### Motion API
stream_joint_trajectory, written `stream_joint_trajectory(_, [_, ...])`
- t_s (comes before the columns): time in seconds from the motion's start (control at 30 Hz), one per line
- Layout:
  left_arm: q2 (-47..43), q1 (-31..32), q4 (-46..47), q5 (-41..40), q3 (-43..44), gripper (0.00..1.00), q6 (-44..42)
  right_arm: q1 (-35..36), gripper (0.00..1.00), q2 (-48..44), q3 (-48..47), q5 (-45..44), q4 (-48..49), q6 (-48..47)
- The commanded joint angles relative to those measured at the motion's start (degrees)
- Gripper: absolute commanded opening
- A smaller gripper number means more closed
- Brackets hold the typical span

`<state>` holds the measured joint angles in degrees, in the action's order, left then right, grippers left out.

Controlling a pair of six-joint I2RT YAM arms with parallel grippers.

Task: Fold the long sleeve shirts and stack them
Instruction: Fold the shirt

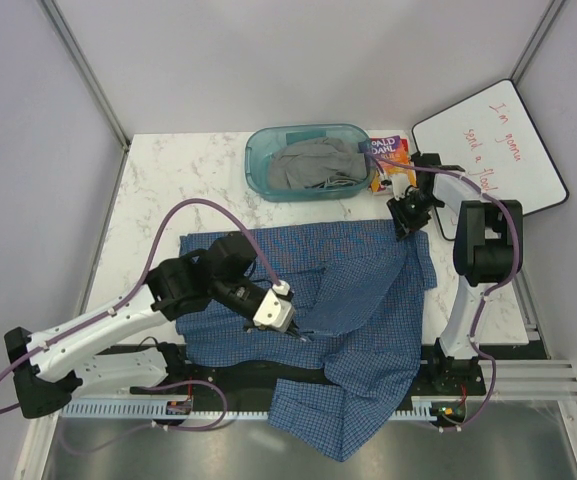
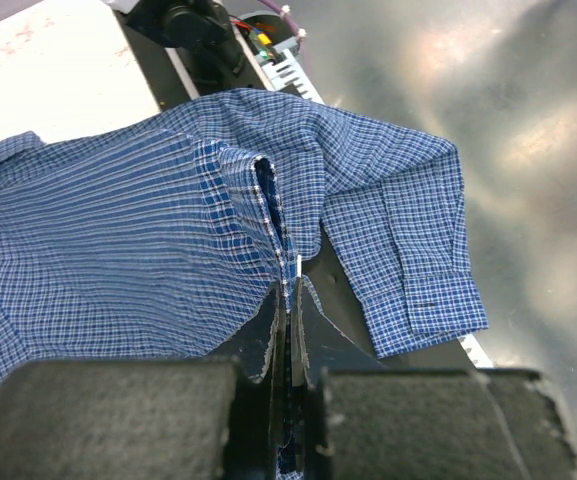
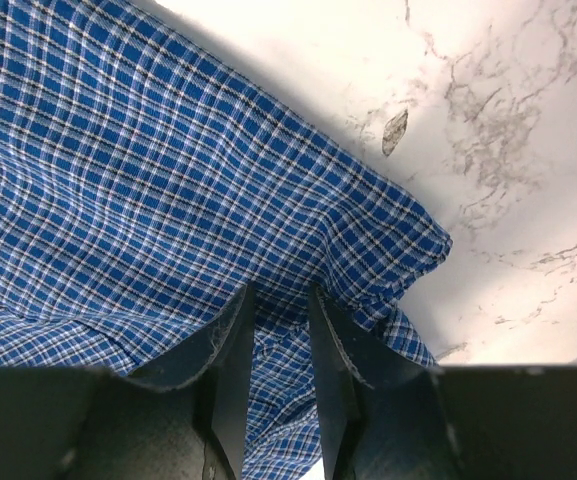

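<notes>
The left gripper (image 1: 297,330) is clamped tight on a folded edge of the blue checked shirt (image 1: 368,300), which sprawls across the worktop (image 1: 168,180) and over its near edge. The right gripper (image 3: 278,300) is at the shirt's far corner. A teal tub (image 1: 258,150) holds grey cloth (image 1: 313,165).

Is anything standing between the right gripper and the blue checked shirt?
Nothing visible does: the right gripper is at the blue checked shirt, its jaws part open over cloth at the shirt's far corner.
</notes>
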<state>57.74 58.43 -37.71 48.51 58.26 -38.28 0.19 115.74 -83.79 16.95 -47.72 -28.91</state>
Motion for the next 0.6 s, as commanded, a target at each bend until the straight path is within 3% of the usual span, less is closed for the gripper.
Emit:
stream_joint_trajectory(0.0, [0.27,1.16,-2.28,-0.26,2.04,0.02,-3.29,0.43,0.36,0.53,-0.15,-2.53,0.79,-0.01])
stream_joint_trajectory(0.1, [0.80,1.16,-1.06,-2.89,1.77,0.02,-1.89,0.08,0.36,0.10,0.20,-2.18,0.44,-0.36])
stream_joint_trajectory(0.27, [0.36,-2.09,7.47,-9.83,-0.77,0.02,13.47,0.08,0.42,-1.74,-0.58,0.87,-2.63,-2.55])
stream_joint_trajectory(0.43, [-1.13,-13.24,14.15,-13.70,-5.34,0.02,23.25,0.08,0.60,-6.75,-3.13,7.47,-7.11,-5.28])
stream_joint_trajectory(0.57, [1.23,-21.94,15.13,-18.96,-7.02,0.02,26.67,0.08,0.66,-8.43,-5.15,11.26,-9.57,-4.49])
